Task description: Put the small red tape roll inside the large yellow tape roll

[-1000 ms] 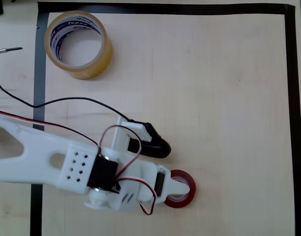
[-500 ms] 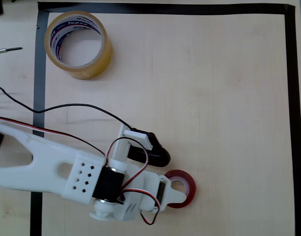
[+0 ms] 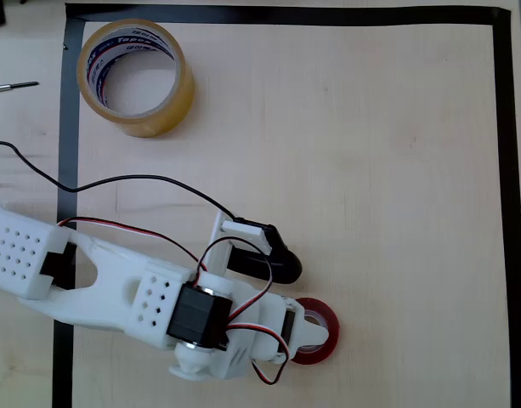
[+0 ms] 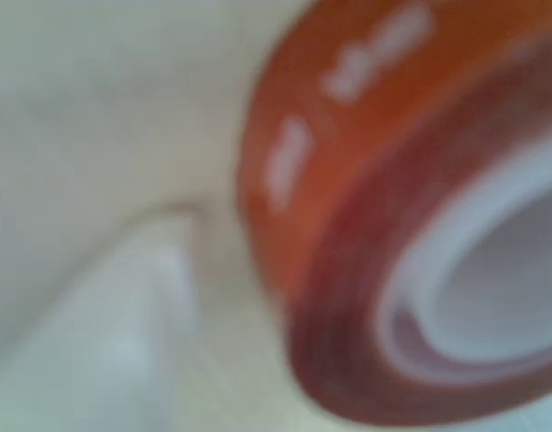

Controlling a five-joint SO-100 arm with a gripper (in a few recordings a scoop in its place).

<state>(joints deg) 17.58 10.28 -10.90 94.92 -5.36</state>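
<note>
In the overhead view the white two-finger gripper (image 3: pixel 301 327) sits right at the small glossy red tape ring with its white core (image 3: pixel 321 330), one white finger (image 3: pixel 309 320) reaching over the ring's left rim into the hole; the other finger is hidden under the arm's body, so whether the jaws have closed on the rim or merely straddle it cannot be told. The blurred wrist view agrees on closeness: the red ring (image 4: pixel 411 216) looms large at the right, seemingly tilted toward the lens, with a pale finger (image 4: pixel 131 342) just beside its outer wall at lower left. The ring lies flat on the pale wooden table (image 3: pixel 370 170), immediately right of the fingers, its axis upright, so a pinch across the left wall, one finger inside and one outside, looks like the grip on offer. The large translucent yellowish packing tape roll with red and blue lettering on its core (image 3: pixel 137 76) stands open side up well apart, far up and to the left of the red ring, near the corner of the black tape border (image 3: pixel 503 170). From the ring, the carry would run diagonally back across the arm's own body.
</note>
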